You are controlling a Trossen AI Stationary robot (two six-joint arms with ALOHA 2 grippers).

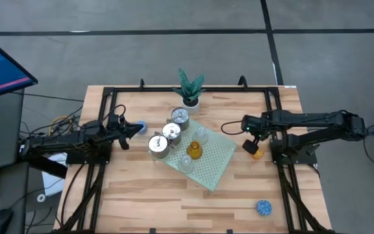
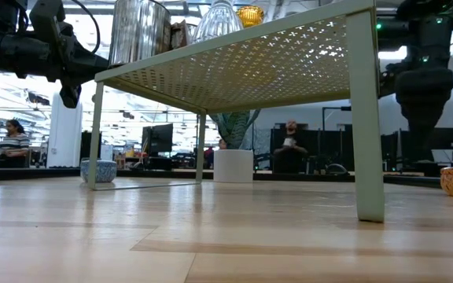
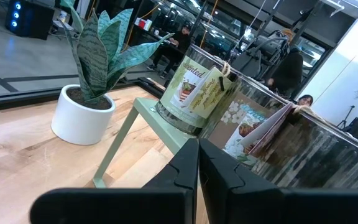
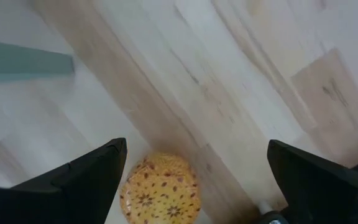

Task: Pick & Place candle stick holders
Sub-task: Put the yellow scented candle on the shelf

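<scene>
Three silver holders (image 1: 172, 130), two clear glass ones (image 1: 201, 135) and an amber one (image 1: 194, 150) stand on the pale green perforated mat (image 1: 216, 166), which is raised on legs (image 2: 366, 118). A blue holder (image 1: 141, 125) stands on the table just past my left gripper (image 1: 134, 129), which is shut, empty and raised above it (image 2: 69, 71). An orange holder (image 4: 160, 190) stands on the table below my right gripper (image 4: 194, 155), which is open, its fingers wide on either side and above it. A second blue bumpy holder (image 1: 263, 207) stands near the front right.
A green-leaved plant in a white pot (image 1: 189, 88) stands at the far edge behind the mat. A black frame (image 1: 109, 97) runs along the table's sides. Bare wood lies in front of the mat (image 1: 174, 201). People sit in the room beyond (image 2: 12, 141).
</scene>
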